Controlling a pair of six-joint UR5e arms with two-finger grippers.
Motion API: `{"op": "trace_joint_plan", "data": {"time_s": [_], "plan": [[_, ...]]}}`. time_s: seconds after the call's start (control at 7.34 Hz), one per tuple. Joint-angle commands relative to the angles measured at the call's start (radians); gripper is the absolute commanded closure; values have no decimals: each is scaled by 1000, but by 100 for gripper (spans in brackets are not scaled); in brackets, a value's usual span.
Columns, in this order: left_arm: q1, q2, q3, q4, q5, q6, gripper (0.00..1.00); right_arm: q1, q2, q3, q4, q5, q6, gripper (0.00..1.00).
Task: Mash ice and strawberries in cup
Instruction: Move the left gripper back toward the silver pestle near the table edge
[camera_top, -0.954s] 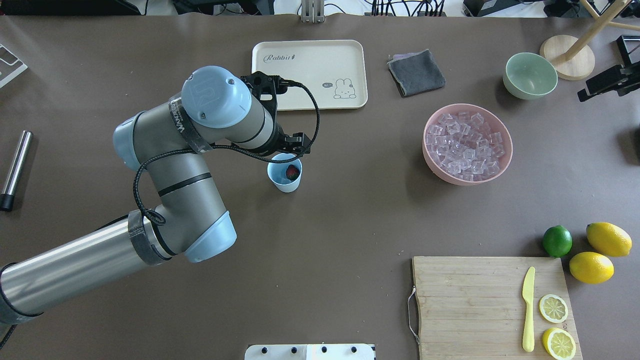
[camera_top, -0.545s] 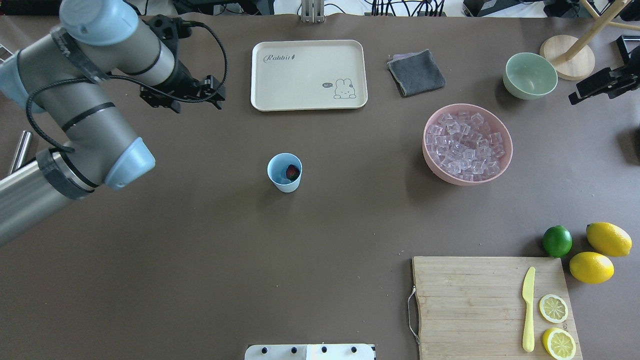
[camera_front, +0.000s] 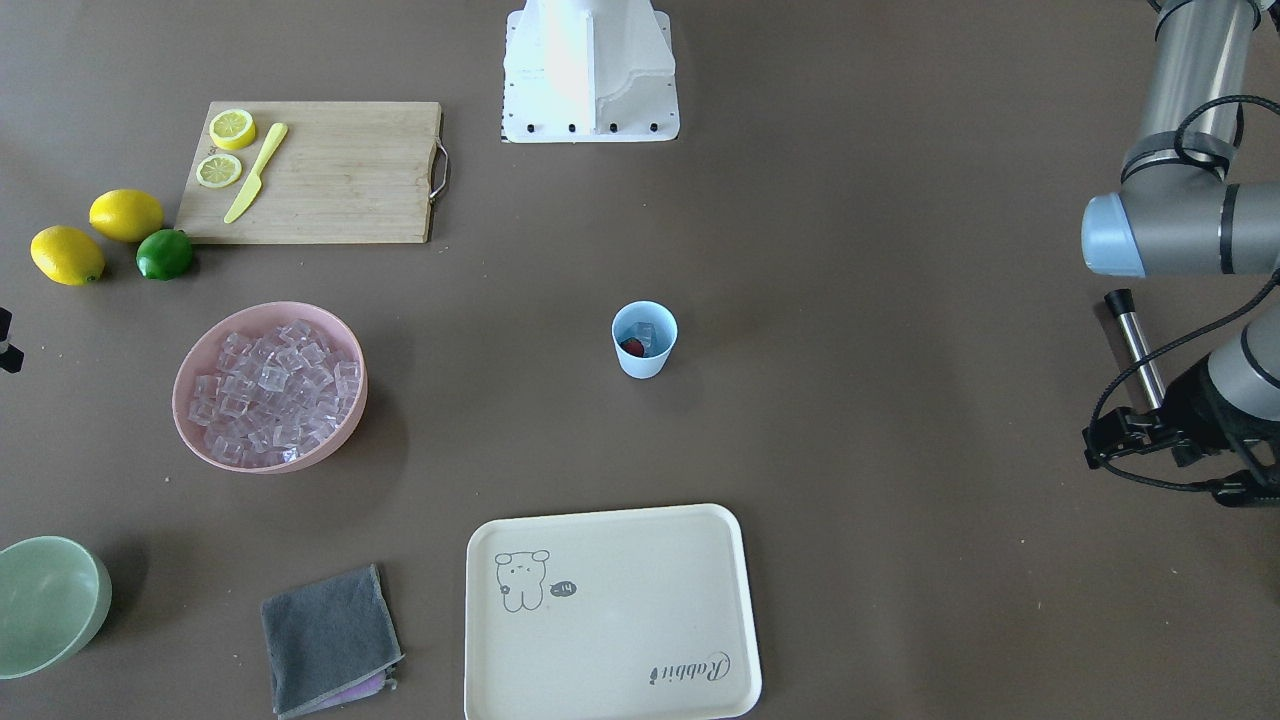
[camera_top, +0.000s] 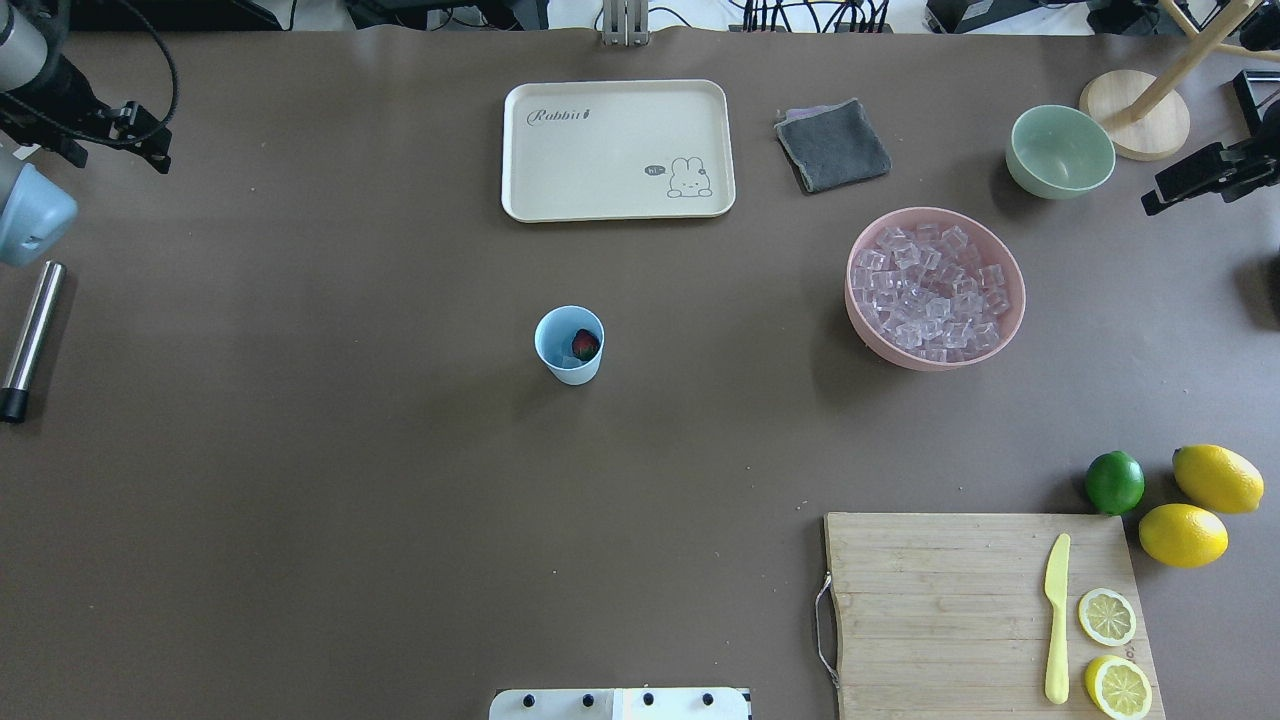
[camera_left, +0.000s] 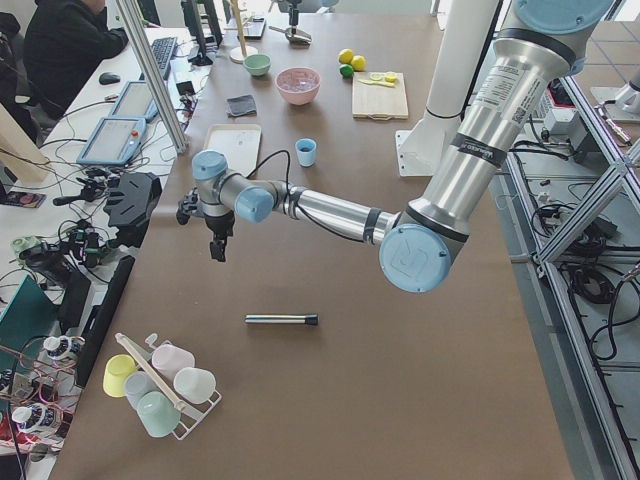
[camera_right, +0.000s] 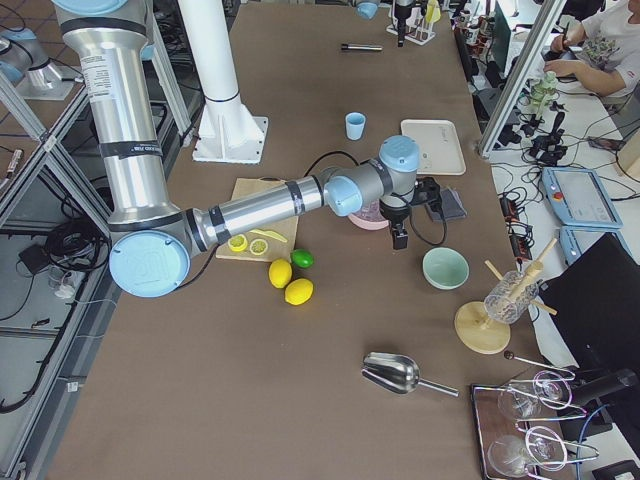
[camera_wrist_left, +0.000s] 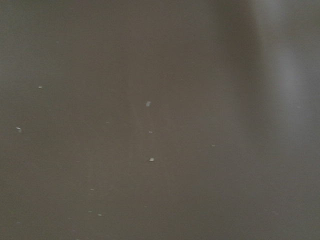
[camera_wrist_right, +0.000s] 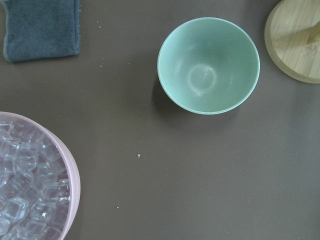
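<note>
The light-blue cup (camera_top: 569, 346) stands upright mid-table, with a red strawberry (camera_top: 585, 345) inside and a clear ice cube (camera_front: 646, 333) beside it. More ice (camera_top: 930, 290) fills the pink bowl (camera_top: 1010, 320). My left gripper (camera_left: 218, 248) hangs over bare table far to the left of the cup, near a metal rod (camera_top: 30, 335). It is open. My right gripper (camera_right: 400, 238) hovers between the pink bowl and the green bowl (camera_top: 1060, 150), and it is likewise open.
A cream tray (camera_top: 618, 150) and a grey cloth (camera_top: 832, 145) lie at the far side. A cutting board (camera_top: 940, 600) with a yellow knife and lemon pieces sits at the near right, beside a lime (camera_top: 1114, 482) and two lemons. A wooden stand (camera_top: 1135, 115) is at the far right.
My left arm has swung away from just above the cup to the table's far left edge. The cup, with the strawberry in it, has not moved.
</note>
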Motion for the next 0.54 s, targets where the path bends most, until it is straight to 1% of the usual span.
{"op": "trace_joint_plan", "data": {"time_s": [0.0,0.14,0.41], "plan": [[-34,120,80,-145,-27,82,1,1,-39,2,14,-8,-2,1],[-34,158,91,-191,-28,77,1,5,-73,22,22,-3,-13,1],[-34,197,108,-224,-30,74,1,37,-87,28,34,5,-48,1]]}}
